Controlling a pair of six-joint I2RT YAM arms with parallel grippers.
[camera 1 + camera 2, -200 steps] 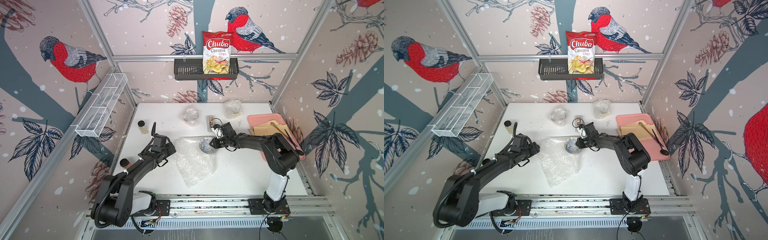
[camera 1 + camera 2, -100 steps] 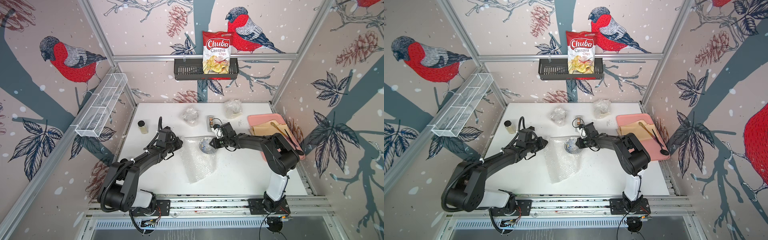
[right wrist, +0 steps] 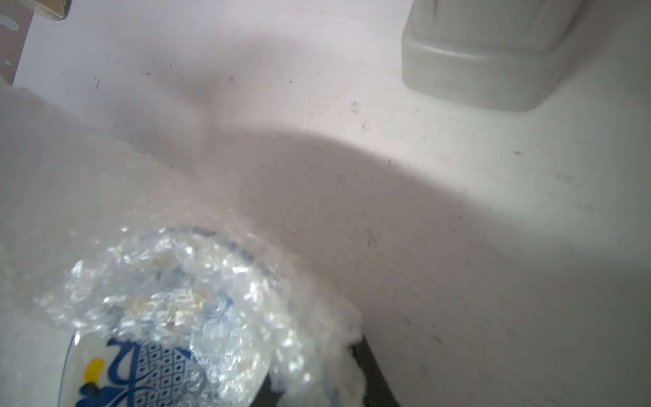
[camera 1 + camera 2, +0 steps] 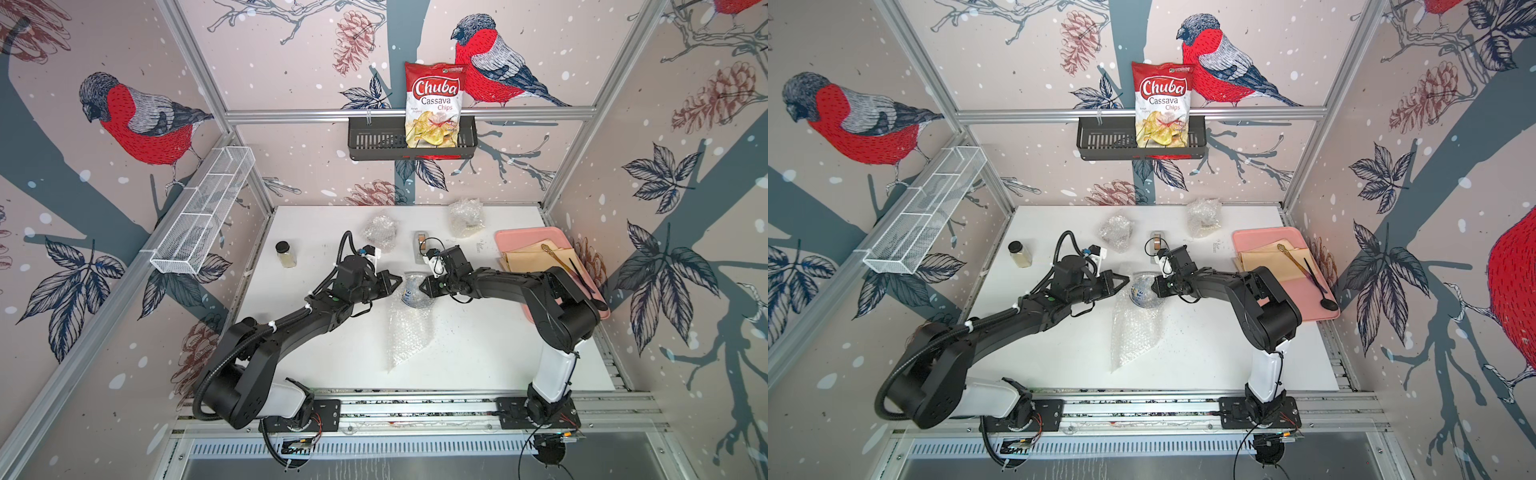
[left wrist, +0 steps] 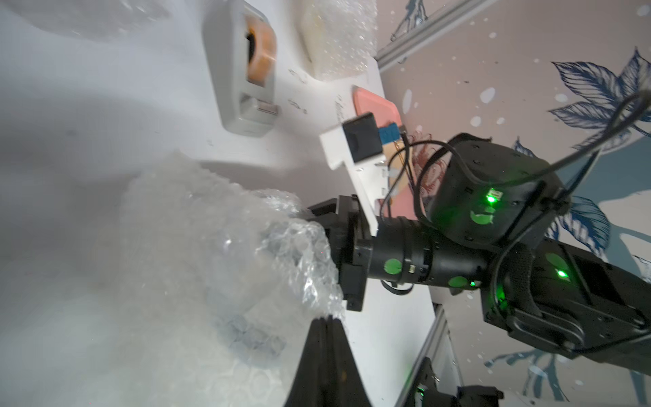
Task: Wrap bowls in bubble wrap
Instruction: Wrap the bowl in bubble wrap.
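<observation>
Bubble wrap (image 4: 409, 332): clear plastic, dimpled; glossy glints noted where crumpled. Bowl (image 3: 141, 373): glazed ceramic, smooth, shiny. Surface (image 4: 478, 353): white, matt, faintly scuffed and specked. Tape dispenser (image 5: 243, 70): grey plastic, matt, smooth. Tray (image 4: 519, 239): pink plastic, smooth. Sheets (image 4: 528, 262) laid in it: tan paper, matt. Wall basket (image 4: 203, 216): white wire mesh. Chip bag (image 4: 434, 108): glossy film, creased.

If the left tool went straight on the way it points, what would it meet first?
The wrap draped over the bowl, right at the tip of the left tool; then probably the bowl itself.
</observation>
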